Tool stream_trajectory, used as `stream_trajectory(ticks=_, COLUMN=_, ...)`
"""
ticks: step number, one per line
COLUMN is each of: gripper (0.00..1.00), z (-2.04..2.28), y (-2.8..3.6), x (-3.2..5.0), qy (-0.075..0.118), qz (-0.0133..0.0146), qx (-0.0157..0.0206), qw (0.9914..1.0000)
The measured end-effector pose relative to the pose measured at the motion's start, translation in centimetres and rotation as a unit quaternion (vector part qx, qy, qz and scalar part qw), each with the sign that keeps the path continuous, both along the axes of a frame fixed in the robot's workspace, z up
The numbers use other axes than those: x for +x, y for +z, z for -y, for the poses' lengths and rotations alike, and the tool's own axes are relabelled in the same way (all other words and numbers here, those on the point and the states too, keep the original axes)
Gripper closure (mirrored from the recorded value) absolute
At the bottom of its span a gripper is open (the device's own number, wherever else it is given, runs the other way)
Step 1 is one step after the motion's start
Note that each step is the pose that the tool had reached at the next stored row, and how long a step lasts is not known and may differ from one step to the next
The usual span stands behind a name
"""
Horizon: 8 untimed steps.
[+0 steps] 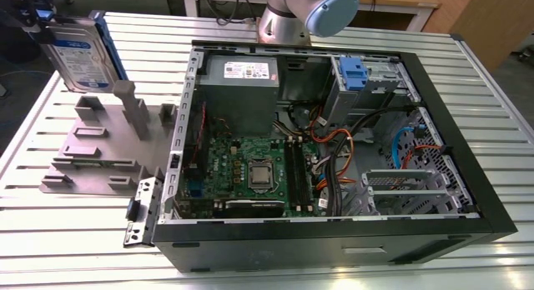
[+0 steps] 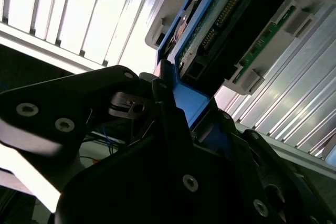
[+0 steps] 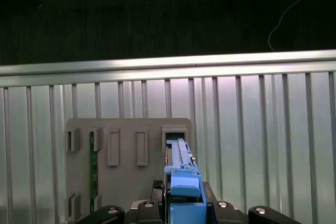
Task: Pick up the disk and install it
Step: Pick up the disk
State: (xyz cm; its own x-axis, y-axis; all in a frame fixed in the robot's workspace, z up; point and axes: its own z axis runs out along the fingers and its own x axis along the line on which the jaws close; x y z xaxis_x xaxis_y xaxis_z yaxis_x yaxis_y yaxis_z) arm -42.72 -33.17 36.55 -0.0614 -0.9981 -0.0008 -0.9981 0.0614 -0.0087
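Observation:
The disk [image 1: 79, 59], silver with a white-and-blue label and blue side rails, stands on edge in the air at the exterior view's far left, over the grey fixture plate [image 1: 92, 159]. My gripper [image 1: 40, 18] is shut on its upper end. In the first wrist view I look down along the disk's blue rail [image 3: 181, 174], clamped in the gripper [image 3: 184, 205], with an open slot [image 3: 176, 132] of the fixture beyond it. The second wrist view shows the disk's green circuit board side [image 2: 220, 19] and the gripper [image 2: 178, 108] closed on the blue rail.
An open black computer case [image 1: 492, 202] fills the middle of the slatted metal table. Inside are a motherboard [image 1: 250, 171], a grey metal box [image 1: 242, 90] and an upright silver cage with a blue latch [image 1: 354, 74]. A green memory stick [image 3: 93, 166] sits in the fixture.

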Motion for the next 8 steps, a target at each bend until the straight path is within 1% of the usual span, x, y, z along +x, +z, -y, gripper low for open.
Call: stream_trajectory(ticks=8, gripper=0.64, z=0.00, y=0.32, x=0.00, qy=0.000, qz=0.0000, qx=0.0000, qw=1.00000)
